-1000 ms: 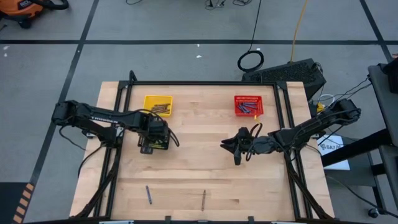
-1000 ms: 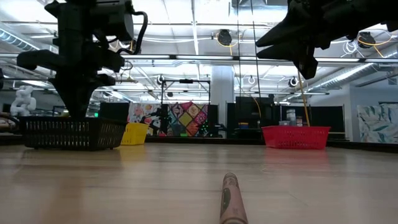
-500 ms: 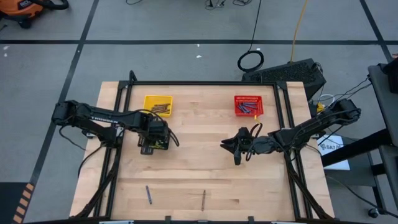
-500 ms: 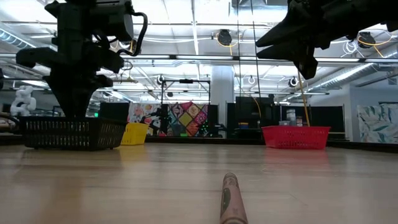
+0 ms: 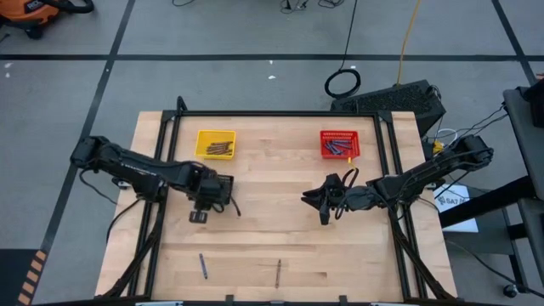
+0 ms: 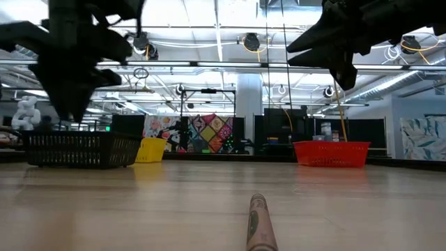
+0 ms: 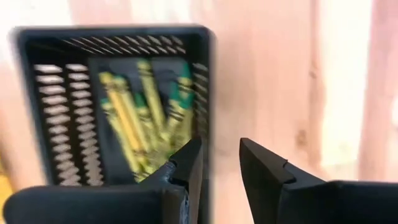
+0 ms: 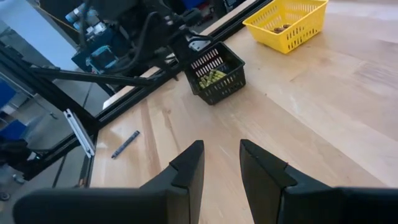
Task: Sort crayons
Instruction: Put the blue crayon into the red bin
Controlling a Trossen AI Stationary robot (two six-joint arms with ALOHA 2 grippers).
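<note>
Two loose crayons lie flat near the table's front edge, a blue-grey one [image 5: 203,266] and a brown one [image 5: 278,272]. My left gripper [image 7: 221,146] points down, open and with nothing in it, over the rim of the black basket [image 7: 62,112], which holds several yellow-green crayons [image 7: 140,115]. In the high view the left hand [image 5: 211,194] hides that basket. My right gripper [image 8: 221,149] hangs open above the table's middle [image 5: 316,200], pointing toward the left, with nothing between its fingers.
A yellow basket [image 5: 216,143] with brown crayons stands at the far left. At the far right a red basket [image 5: 340,144] holds blue ones. The black basket [image 8: 214,73] stands nearer than the yellow one. Bare wood lies between the arms and the front edge.
My left gripper has moved toward the table's near edge and a little up, away from the middle of the black basket toward its rim. The basket has stayed where it was. My right arm has kept still.
</note>
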